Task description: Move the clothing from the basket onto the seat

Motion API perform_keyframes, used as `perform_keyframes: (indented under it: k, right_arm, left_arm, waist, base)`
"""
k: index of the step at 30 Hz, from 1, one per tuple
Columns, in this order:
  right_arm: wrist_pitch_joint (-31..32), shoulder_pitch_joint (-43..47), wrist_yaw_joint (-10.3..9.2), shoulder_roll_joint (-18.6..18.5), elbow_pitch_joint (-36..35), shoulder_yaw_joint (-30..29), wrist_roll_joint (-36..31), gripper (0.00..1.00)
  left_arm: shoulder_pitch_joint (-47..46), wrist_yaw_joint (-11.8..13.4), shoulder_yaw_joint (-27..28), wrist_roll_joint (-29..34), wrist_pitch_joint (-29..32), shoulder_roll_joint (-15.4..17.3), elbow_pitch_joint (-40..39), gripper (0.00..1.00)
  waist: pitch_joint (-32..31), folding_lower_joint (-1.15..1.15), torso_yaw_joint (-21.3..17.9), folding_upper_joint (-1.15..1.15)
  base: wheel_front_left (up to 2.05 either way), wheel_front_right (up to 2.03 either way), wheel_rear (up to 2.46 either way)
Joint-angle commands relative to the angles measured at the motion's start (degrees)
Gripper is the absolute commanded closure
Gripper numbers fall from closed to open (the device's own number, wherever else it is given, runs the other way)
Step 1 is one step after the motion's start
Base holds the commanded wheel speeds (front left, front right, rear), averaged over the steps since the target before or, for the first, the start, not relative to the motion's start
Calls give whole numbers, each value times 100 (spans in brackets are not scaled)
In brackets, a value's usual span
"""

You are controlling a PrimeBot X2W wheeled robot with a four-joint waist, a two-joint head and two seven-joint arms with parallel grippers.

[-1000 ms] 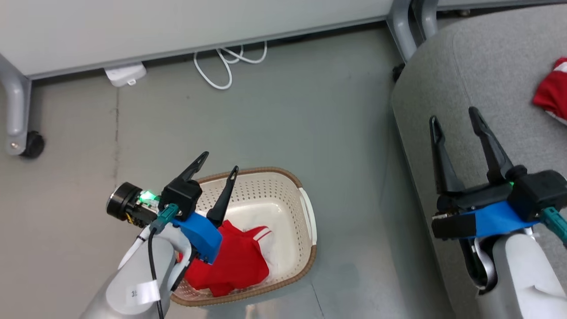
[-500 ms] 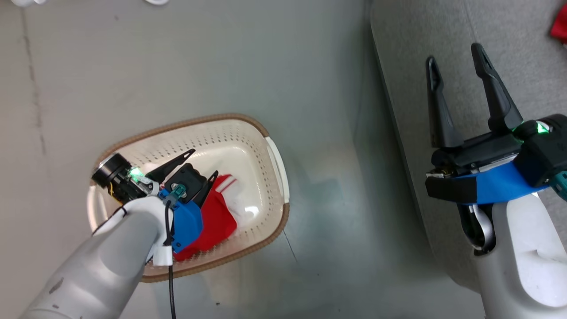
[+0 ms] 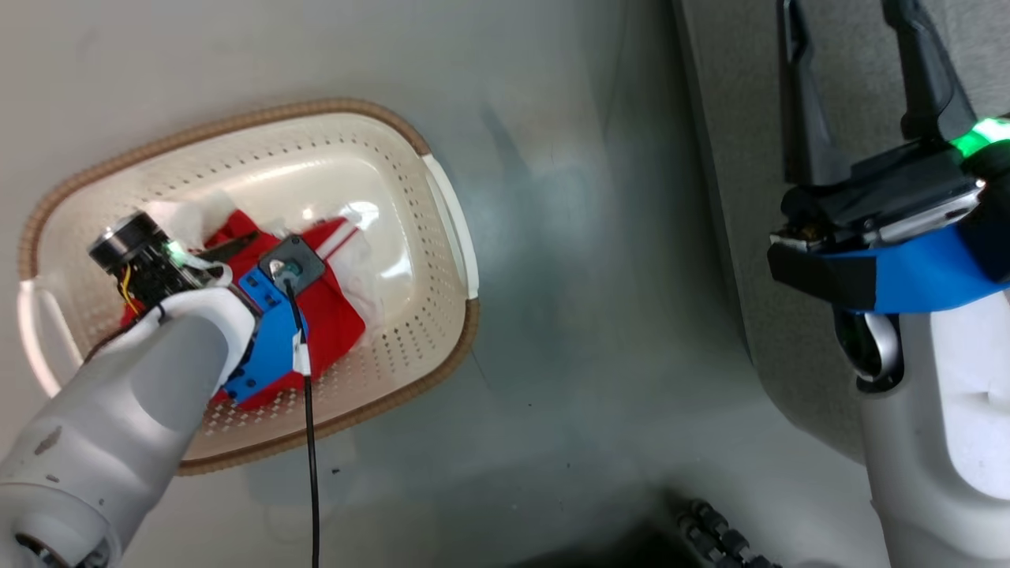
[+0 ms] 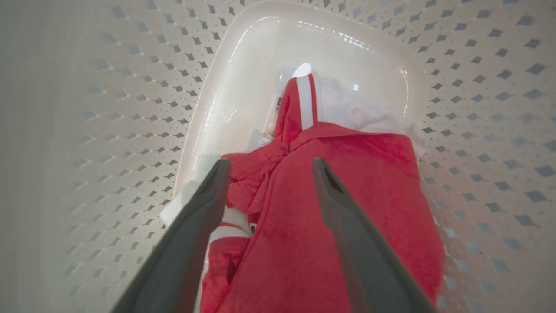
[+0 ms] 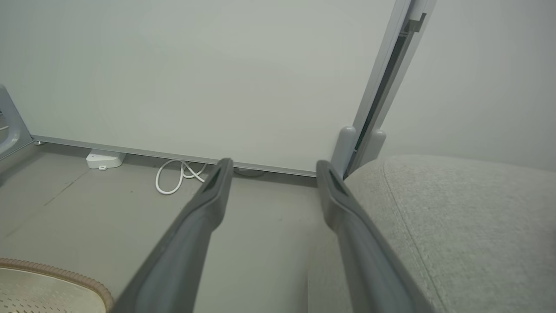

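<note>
**Left claw spread over the clothing in the basket**

The left claw (image 4: 269, 164) is down inside the basket (image 3: 237, 118), its two dark fingers held wide apart with nothing pinched between them. They point nearly straight down at the clothing (image 4: 347, 174), a crumpled red heap with a white stripe and white trim that lies on the basket's glossy bottom, close to one perforated wall. I cannot tell whether the fingertips touch the fabric.

In the head view the pale left forearm covers part of the red cloth. The basket stands on the grey floor (image 3: 592, 315), apart from the seat (image 5: 456, 208).

The right claw (image 5: 273, 164) is also wide open and holds nothing. It hangs over the seat's rounded edge, where the cushion meets the floor, and points towards a pale wall panel (image 5: 217, 78) with a white cable (image 5: 173, 178) coiled at its foot.
</note>
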Motion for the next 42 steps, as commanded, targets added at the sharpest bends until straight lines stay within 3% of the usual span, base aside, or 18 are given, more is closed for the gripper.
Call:
perform_keyframes:
  k: [1,9,21,22,23,24,33,42]
  right_arm:
    - [-20,-156,1,-13,-70,7,-26,0]
    - [-20,-371,1,43,-315,75,-70,0]
    - [-20,-365,1,86,-523,54,-162,0]
    - [-20,-365,1,89,-518,42,-165,0]
    - [-20,-368,1,94,-507,36,-170,0]
    - [-20,-373,1,103,-496,32,-174,0]
    - [-19,-400,1,147,-428,-18,-148,0]
    - [-19,-243,1,112,-330,-143,-130,0]
  left_arm:
    - [-167,-6,-20,42,85,70,14,0]
    - [-414,-6,-46,114,571,271,18,0]
    - [-579,7,-52,188,827,393,187,0]
    - [-559,7,-55,201,872,385,215,50]
    - [-548,7,-55,214,884,379,223,80]
    - [-539,7,-55,223,890,374,226,100]
    - [-462,7,-49,182,834,413,145,100]
    - [-315,5,-48,33,607,152,-31,100]
  waist:
    - [334,-1,-108,0]
    - [886,-1,-241,0]
    - [1302,-1,-334,0]
    - [1306,-1,-335,0]
    - [1305,-1,-334,0]
    - [1300,-1,-335,0]
    - [1163,-1,-334,0]
    - [788,-1,-168,0]
  base:
    - [0,0,0]
    - [0,0,0]
    - [0,0,0]
    - [0,0,0]
    - [0,0,0]
    - [0,0,0]
    - [0,0,0]
    - [0,0,0]
